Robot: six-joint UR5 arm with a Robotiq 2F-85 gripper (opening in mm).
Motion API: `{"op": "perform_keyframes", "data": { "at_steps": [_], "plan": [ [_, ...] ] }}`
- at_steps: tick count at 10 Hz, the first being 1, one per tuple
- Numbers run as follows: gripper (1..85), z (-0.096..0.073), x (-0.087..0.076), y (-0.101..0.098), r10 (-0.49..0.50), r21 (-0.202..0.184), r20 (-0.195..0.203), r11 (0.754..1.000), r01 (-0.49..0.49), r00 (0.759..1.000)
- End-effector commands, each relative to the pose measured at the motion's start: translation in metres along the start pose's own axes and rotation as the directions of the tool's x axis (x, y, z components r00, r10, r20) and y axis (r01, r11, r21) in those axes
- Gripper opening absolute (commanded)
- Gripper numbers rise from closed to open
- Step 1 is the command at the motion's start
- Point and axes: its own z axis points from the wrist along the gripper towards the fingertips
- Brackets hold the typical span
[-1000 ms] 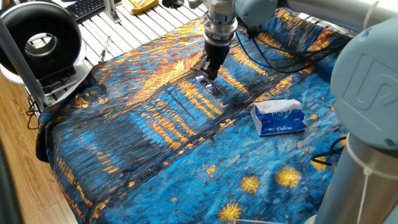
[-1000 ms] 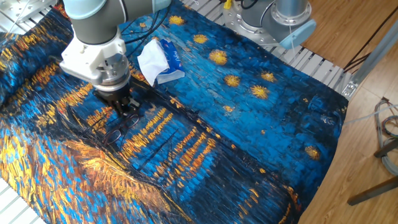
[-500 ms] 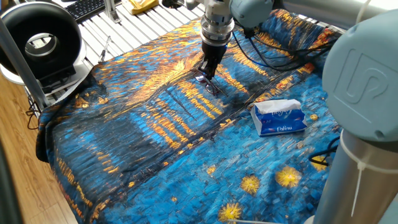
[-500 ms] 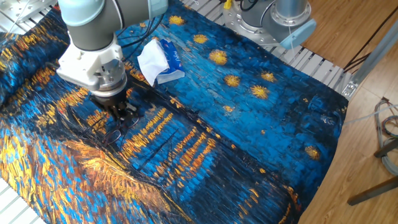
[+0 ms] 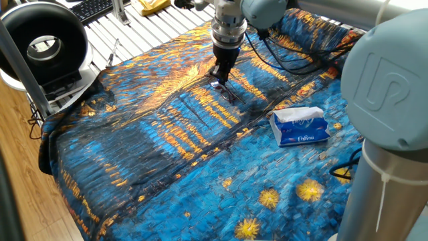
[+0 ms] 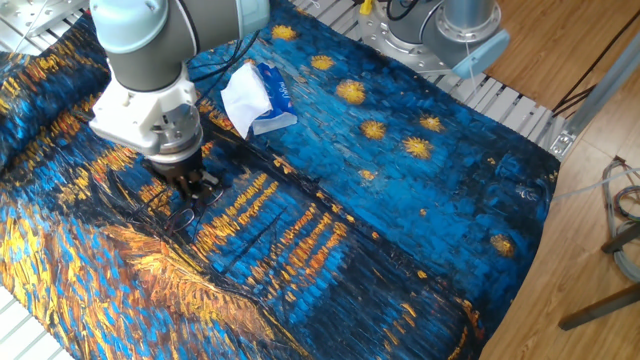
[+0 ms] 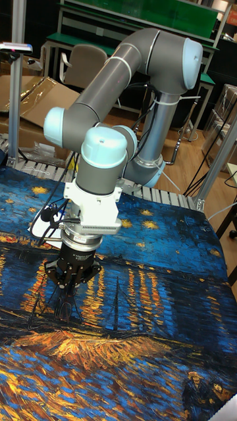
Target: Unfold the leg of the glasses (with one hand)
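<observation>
The glasses (image 5: 226, 92) lie on the blue-and-orange painted cloth (image 5: 167, 161), a small thin dark wire frame with pale lenses. In the other fixed view the glasses (image 6: 183, 214) show only as faint loops just below the fingers. My gripper (image 5: 219, 75) points straight down onto their left end, its fingers drawn close together and touching the cloth. It looks shut on a leg of the glasses, though the leg itself is too thin to make out. The same gripper (image 6: 195, 188) (image 7: 67, 297) hides that end of the frame in the other fixed view and the tall view.
A blue-white tissue pack (image 5: 301, 127) (image 6: 258, 98) lies on the cloth to the right of the glasses. A black round fan (image 5: 43, 43) stands at the left table edge, a keyboard (image 5: 93, 8) behind it. My own base (image 6: 455, 30) is at the far side.
My gripper has slid a little to the left along the cloth while staying low at the glasses. The lenses have hardly moved.
</observation>
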Motion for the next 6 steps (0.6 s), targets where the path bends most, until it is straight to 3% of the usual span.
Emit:
{"op": "perform_keyframes", "data": {
  "at_steps": [1,6],
  "plan": [
    [20.3,-0.0013,-0.0101,-0.0028,-0.015,0.017,0.009,1.000,0.015,1.000],
    [20.3,-0.0025,-0.0183,0.0042,-0.011,0.006,0.027,1.000,0.011,1.000]
  ]
}}
